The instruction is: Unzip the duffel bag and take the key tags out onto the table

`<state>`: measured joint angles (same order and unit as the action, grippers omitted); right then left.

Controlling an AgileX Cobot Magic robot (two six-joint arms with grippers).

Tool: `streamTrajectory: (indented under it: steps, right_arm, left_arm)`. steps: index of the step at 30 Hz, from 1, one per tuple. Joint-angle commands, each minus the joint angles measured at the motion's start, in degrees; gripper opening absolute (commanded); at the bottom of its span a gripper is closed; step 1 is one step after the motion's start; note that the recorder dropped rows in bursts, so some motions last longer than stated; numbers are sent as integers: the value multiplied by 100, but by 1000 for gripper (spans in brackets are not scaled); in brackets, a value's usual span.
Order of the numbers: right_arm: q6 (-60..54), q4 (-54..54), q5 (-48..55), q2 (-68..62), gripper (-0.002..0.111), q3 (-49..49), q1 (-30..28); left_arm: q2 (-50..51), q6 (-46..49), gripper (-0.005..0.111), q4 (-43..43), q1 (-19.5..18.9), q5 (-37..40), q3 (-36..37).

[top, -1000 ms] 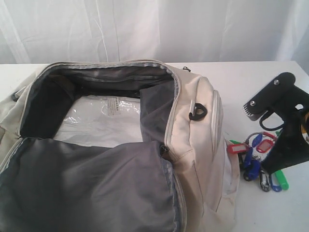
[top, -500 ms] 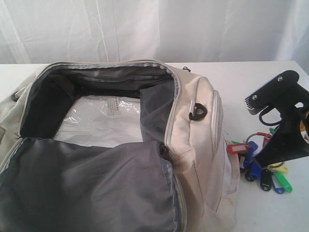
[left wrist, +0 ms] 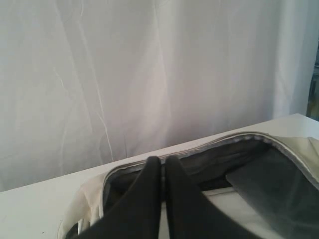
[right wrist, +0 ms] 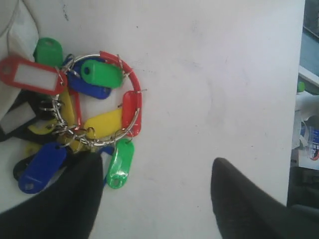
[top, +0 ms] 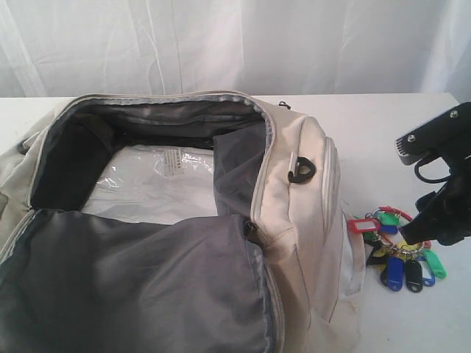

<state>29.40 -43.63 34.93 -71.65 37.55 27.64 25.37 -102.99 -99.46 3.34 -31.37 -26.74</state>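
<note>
Key tags (top: 397, 251): one bunch on one ring.

Exterior view. The bunch lies on the table (top: 383, 118), just beside the right end of the one duffel bag (top: 302, 184). The bag is unzipped with its main flap folded back, showing dark lining and one clear plastic packet (top: 154, 184). The right gripper (top: 423, 229) hangs just over the bunch. Step judged: set-down, with the task close to done.

Left wrist view. The left gripper (left wrist: 163, 167) is held level, back from the bag's open mouth, its jaws pressed together and holding nothing.

Right wrist view. The right gripper's jaws stand wide apart and empty. The bunch sits off to one side, with one finger (right wrist: 75, 199) over a blue tag; contact cannot be told. Count on the ring (right wrist: 99, 99): three green, three red, three blue, at least two yellow, and black ones partly hidden. The next move calls for lifting straight clear without snagging the ring.
</note>
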Motion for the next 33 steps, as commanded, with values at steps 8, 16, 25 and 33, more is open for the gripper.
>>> streamTrajectory:
  steps: [8,16,25,33]
  right_arm:
    - [154,123,-172,1069,58,-30,-31]
    - [-374,1284,-365,1612,32,-30,-31]
    - [-324,1320,-1064,3005,20,-30,-31]
    - [-324,1319,-1406,3983,1,-70,-31]
  left_arm:
    - [-64,-2,10,-49,38,1,22]
    - [-64,-2,10,-49,38,-34,22]
    - [-68,-2,10,-49,38,157,22]
    - [-68,-40,10,129,38,1402,22]
